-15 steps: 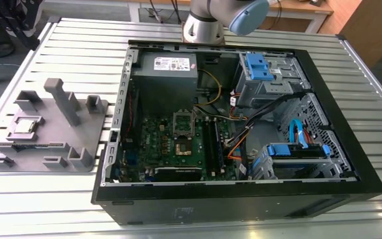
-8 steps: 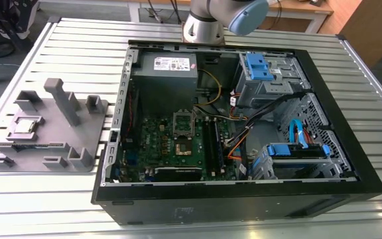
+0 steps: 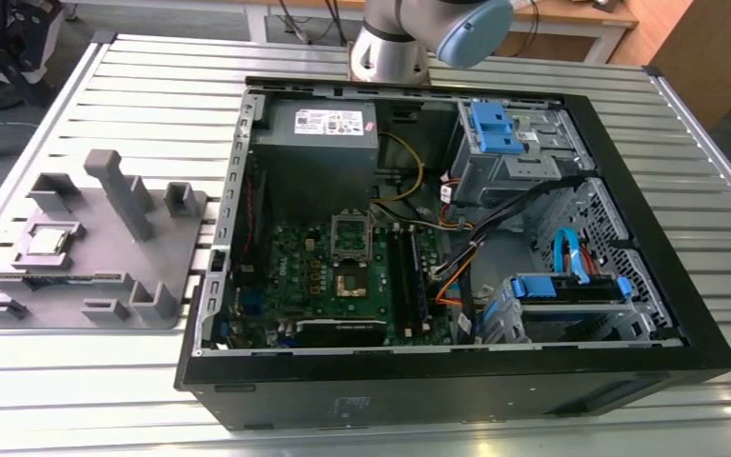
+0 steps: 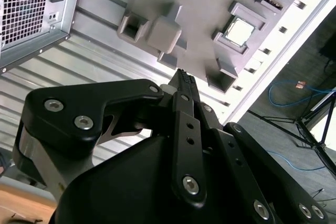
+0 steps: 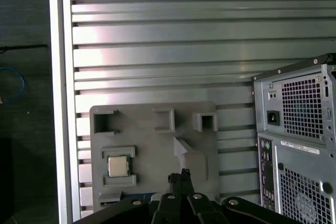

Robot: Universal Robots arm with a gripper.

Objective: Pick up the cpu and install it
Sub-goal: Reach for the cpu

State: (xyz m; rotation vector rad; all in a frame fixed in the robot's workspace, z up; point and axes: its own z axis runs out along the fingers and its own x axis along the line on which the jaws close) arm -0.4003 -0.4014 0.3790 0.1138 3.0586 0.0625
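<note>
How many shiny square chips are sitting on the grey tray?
1. The cpu lies in a pocket of the grey tray, at the exterior view's left of the computer case.

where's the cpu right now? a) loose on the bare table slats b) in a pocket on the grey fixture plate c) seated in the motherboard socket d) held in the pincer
b: the cpu lies in a framed pocket of the grey fixture plate, apart from the pincer.

Nothing legible but "DELL" on the motherboard, even on the white label [image 3: 326, 121] atop the power supply [image 3: 315, 162]
</note>
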